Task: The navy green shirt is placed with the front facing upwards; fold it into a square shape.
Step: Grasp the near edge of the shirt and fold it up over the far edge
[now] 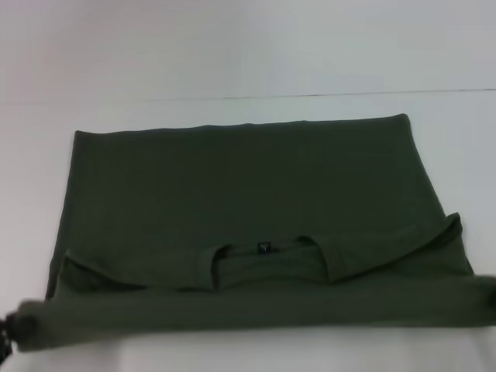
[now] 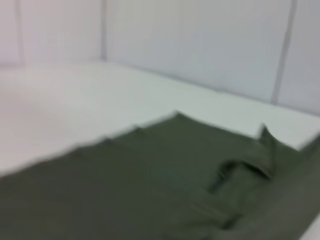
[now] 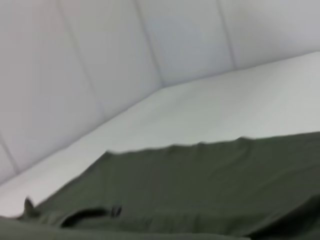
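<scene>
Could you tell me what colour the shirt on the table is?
Plain dark olive green shirt, clearest in the head view.

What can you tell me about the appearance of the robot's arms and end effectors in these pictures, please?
Very little shows. In the head view, only a small dark, blackish piece of the left end effector peeks in at the lower left edge, beside the near corner of the olive green shirt. Its shape, cables and markings cannot be made out. The right end effector is not visible, and neither wrist view shows any fingers.
</scene>
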Controlling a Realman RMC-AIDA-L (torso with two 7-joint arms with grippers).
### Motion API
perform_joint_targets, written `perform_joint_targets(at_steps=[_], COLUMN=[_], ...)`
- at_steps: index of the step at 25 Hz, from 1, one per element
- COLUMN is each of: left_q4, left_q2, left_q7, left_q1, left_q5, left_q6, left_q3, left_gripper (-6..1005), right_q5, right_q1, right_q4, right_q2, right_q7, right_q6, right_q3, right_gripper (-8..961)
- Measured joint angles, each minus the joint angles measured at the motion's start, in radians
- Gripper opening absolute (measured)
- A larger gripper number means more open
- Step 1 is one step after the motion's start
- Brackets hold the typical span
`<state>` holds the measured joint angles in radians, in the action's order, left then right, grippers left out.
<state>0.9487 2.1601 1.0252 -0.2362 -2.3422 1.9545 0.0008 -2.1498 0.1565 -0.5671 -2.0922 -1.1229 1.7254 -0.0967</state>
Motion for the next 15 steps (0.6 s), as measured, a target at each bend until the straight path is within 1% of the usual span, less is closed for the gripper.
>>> perform_joint_targets(at_steps=[3,6,10,12,14,15], left_q4=[-0.027,-0.053,-0.077,-0.088,-0.101,-0.11], left_q2=[-0.002,-0.002,0.0,0.002,0.003,0.003], left_q7=[0.006,0.041,0.105,0.122,0.153,0.181], left_q1=[-0.005,-0.022,-0.058,-0.071,-0.093,-0.114], left_q5=[0.07,0.121,0.127,0.127,0.128,0.124], left_q6=[-0.028,-0.086,-0.185,-0.212,-0.249,-0.296], left_q3=[-0.015,-0.02,-0.003,0.009,0.015,0.03], left_gripper=[36,36,35,35,34,34], right_q5=[0.001,0.003,0.003,0.002,0.002,0.001], right_q1=[0.052,0.106,0.17,0.195,0.215,0.226], right_q4=[-0.001,-0.008,-0.014,-0.015,-0.015,-0.015], right_q2=[0.002,0.003,0.007,0.008,0.009,0.01], right_q7=[-0.071,-0.138,-0.198,-0.222,-0.24,-0.249], right_q6=[-0.004,-0.016,-0.048,-0.073,-0.101,-0.117], right_q3=[0.025,0.041,0.039,0.036,0.036,0.035], right_gripper=[59,60,59,58,58,59])
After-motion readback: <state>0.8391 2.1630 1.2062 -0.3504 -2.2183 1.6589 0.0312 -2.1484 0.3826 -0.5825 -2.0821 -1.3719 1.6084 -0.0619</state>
